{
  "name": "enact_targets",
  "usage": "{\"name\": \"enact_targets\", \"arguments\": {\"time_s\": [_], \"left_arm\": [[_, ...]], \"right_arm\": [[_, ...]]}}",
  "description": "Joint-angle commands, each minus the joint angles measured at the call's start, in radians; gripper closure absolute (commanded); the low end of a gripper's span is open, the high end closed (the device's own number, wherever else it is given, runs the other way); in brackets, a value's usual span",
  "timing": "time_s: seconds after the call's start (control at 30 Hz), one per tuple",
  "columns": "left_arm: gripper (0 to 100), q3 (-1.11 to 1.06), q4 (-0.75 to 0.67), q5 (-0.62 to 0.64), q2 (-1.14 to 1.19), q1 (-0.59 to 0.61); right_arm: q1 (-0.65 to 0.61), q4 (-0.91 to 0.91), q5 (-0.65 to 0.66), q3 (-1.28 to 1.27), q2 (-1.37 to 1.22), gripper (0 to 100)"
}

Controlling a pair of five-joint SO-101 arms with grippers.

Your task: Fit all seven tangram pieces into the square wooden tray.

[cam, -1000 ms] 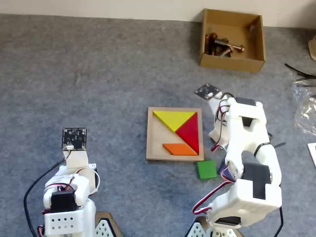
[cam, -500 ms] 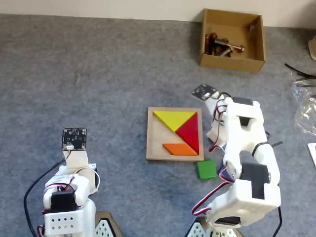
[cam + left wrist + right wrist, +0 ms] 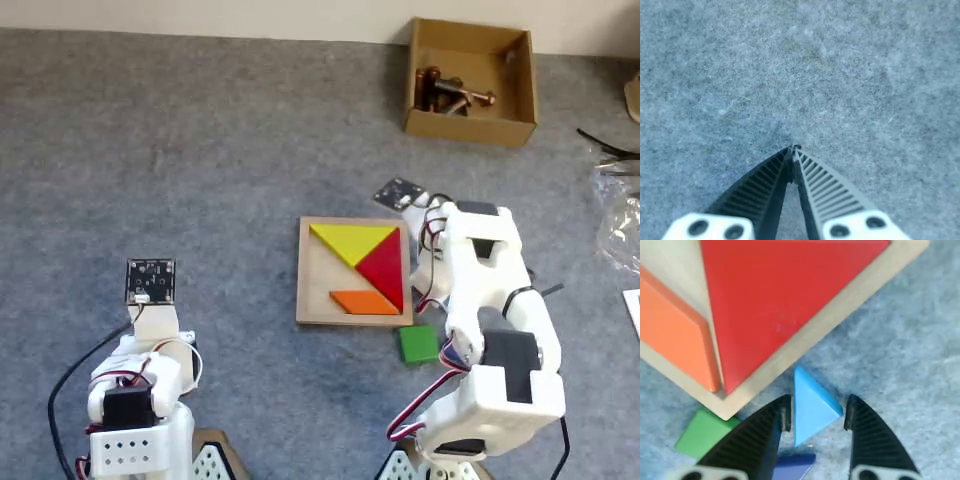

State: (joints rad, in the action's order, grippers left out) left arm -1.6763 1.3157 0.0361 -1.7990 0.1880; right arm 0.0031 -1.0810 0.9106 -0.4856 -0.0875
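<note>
Three of seven pieces are seated in the square wooden tray (image 3: 303, 270) at centre of the high view: yellow triangle (image 3: 352, 242), red triangle (image 3: 385, 267), orange parallelogram (image 3: 365, 301). Four remain, among them the green square (image 3: 418, 343) on the carpet just below the tray's lower right corner, a light blue triangle (image 3: 812, 410) and a dark blue piece (image 3: 792, 467). The right gripper (image 3: 819, 399) is spread astride the light blue triangle beside the tray rim, grip apparently not yet made. The left gripper (image 3: 792, 149) is pressed together, empty, over bare carpet at lower left.
</note>
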Motion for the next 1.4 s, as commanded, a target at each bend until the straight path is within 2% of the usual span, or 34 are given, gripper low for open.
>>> {"name": "enact_targets", "arguments": {"time_s": [0.0, 0.17, 0.33, 0.93, 1.23, 1.37], "left_arm": [[100, -0.021, 0.008, 0.002, 0.007, 0.008], [100, -0.021, 0.008, 0.002, 0.007, 0.008], [100, -0.021, 0.008, 0.002, 0.007, 0.008], [100, -0.021, 0.008, 0.002, 0.007, 0.008], [100, -0.021, 0.008, 0.002, 0.007, 0.008], [100, -0.021, 0.008, 0.002, 0.007, 0.008]], "right_arm": [[-0.010, 0.016, 0.015, 0.004, 0.050, 82.8], [-0.007, 0.016, 0.015, 0.002, 0.048, 83.3], [-0.007, 0.012, 0.014, 0.002, 0.048, 89.8], [0.013, 0.007, 0.008, 0.010, 0.058, 90.3], [0.027, -0.170, 0.008, 0.119, 0.062, 90.3], [0.027, -0.189, 0.008, 0.139, 0.064, 90.4]]}}
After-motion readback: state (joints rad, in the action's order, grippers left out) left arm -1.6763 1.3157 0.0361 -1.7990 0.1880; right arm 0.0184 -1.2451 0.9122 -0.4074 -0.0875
